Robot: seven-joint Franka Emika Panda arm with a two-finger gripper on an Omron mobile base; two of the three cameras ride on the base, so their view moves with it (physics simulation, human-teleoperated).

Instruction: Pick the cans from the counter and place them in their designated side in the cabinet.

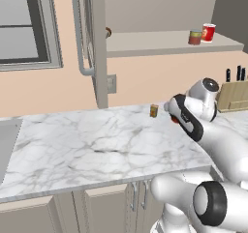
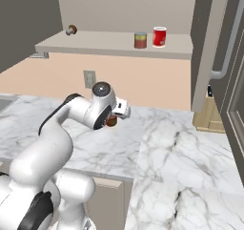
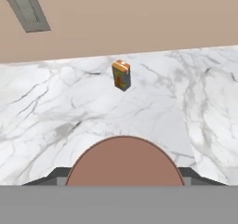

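Note:
The taller dark red can (image 3: 123, 161) sits between my fingertips (image 3: 55, 175) in the hand view, its round top low in the frame. My gripper (image 2: 114, 118) is shut on it just over the back of the marble counter (image 1: 97, 140); a sliver of that can (image 1: 174, 120) peeks out beside the hand. The shorter can (image 1: 195, 37) with a teal top stands on the cabinet's shelf (image 1: 155, 47), right of centre, also seen as the shorter can (image 2: 140, 40). The cabinet door (image 1: 92, 38) with its long grey bar handle stands open.
A bright red can with a white rim (image 2: 159, 36) stands beside the shorter can. A small orange box (image 3: 121, 75) lies on the counter ahead of the hand. A knife block (image 1: 232, 95) is at the right, a wall outlet (image 2: 89, 78) behind, a sink (image 1: 6, 145) far left.

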